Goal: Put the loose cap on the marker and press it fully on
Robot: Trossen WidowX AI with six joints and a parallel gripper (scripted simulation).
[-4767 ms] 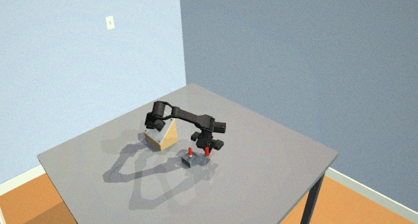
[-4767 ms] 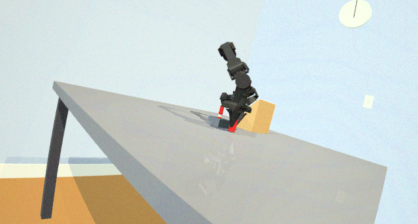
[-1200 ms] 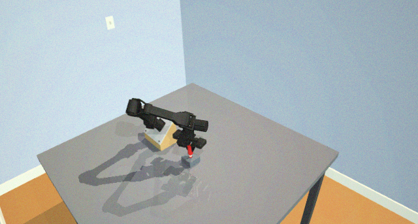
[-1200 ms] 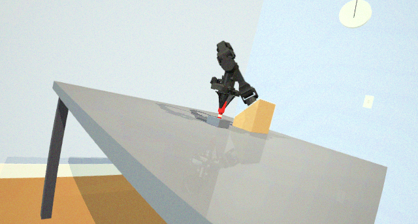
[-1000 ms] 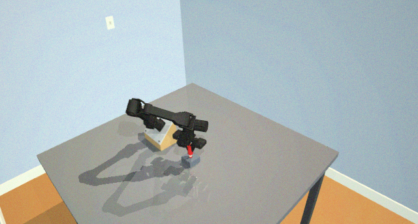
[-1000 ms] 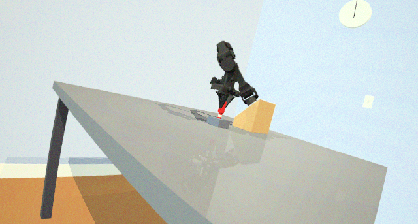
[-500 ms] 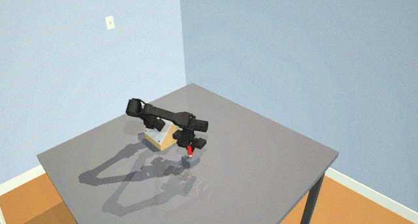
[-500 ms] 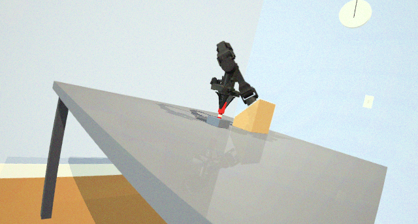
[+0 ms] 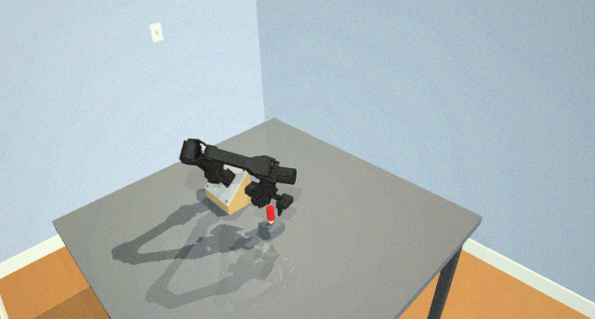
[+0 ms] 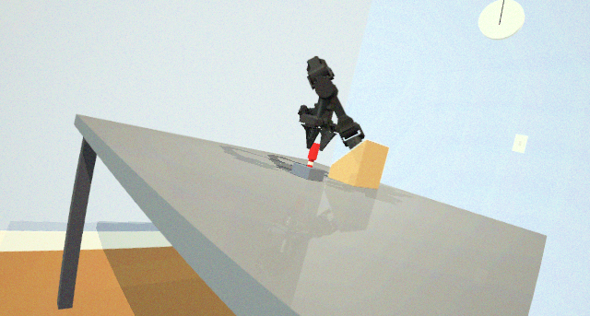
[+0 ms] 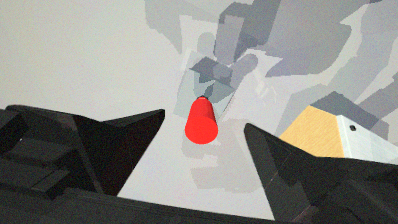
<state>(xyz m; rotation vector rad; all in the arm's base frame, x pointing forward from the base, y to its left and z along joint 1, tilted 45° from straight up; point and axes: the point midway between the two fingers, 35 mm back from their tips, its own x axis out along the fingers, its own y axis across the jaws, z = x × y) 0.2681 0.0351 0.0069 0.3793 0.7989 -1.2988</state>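
"Jaws wide apart, nothing clamped; how does the rest stand?"

"On the worktop (image 9: 372,207) (image 10: 415,242) (image 11: 75,60), the arm (image 9: 232,158) (image 10: 326,87) reaches from its wedge mount (image 9: 239,198) (image 10: 361,169) (image 11: 310,132); the holder block (image 9: 265,232) (image 10: 308,171) (image 11: 189,95) lies near that mount, towards four o'clock of it in the top view; the marker (image 9: 271,222) (image 10: 311,163) stands in the block, a pale band showing; the red cap (image 9: 271,212) (image 10: 313,151) (image 11: 201,131) sits upright over it."

"So, finished?"

"Placed and let go, I judge; pressing looks done too, though whether it clicked fully I cannot tell; what remains is moving the arm away."

"Touching anything?"

"Seemingly not; in the wrist view one fingertip is at nine o'clock of the cap, the other near three, with gaps both sides; rising straight should avoid tugging it loose."
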